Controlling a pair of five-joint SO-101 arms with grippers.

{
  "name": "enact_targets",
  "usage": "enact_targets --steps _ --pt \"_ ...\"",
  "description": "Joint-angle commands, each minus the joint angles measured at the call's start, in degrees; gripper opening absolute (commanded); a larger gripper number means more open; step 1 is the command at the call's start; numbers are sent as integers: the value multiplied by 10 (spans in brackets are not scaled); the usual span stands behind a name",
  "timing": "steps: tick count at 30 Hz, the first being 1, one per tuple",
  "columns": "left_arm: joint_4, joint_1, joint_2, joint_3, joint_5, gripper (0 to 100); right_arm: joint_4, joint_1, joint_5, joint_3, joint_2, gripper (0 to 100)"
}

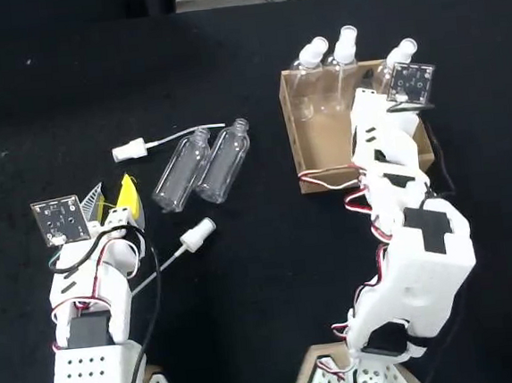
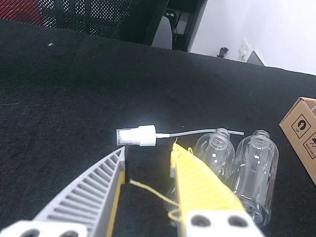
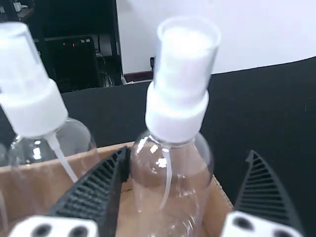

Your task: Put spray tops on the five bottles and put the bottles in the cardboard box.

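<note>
The cardboard box (image 1: 293, 143) held three capped bottles (image 1: 344, 49) upright, the right gripper (image 3: 187, 153) spread wide around one (contact unclear). Two uncapped bottles (image 1: 182, 171) lay on the black table (image 1: 263, 271). The left wrist view showed the left gripper (image 2: 148, 149), released, just short of a loose spray top (image 2: 137, 136).

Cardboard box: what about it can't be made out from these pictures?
High view: the right arm lies over the cardboard box, hiding its right side and the body of the third bottle.
Right wrist view: the bottles and the picture's edge hide most of the box's floor.
Left wrist view: the picture's edge cuts off the box past one corner.
</note>
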Motion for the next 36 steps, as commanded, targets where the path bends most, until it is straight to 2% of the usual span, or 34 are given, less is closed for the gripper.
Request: enact_targets --steps 1,16,19,22,24,27,28,30,33,36 --pt "1 4 -5 12 1 151 2 5 1 13 -48 309" --pt "1 4 -6 12 1 151 18 6 -2 182 -215 305" --pt "1 4 -6 12 1 151 113 6 -3 181 -251 304" --pt "1 4 -6 12 1 151 285 18 -4 135 -288 286" --pt "1 4 -6 12 1 151 416 27 -4 80 -303 207" --pt "1 5 -7 12 1 151 573 48 0 -17 -307 21" --pt "1 6 -7 12 1 151 605 56 1 -44 -305 7" --pt "1 6 -7 12 1 151 647 68 -3 -85 -292 47" --pt "1 5 -7 12 1 151 663 69 1 -122 -257 8" --pt "1 5 -7 12 1 151 663 69 1 -145 -214 11"
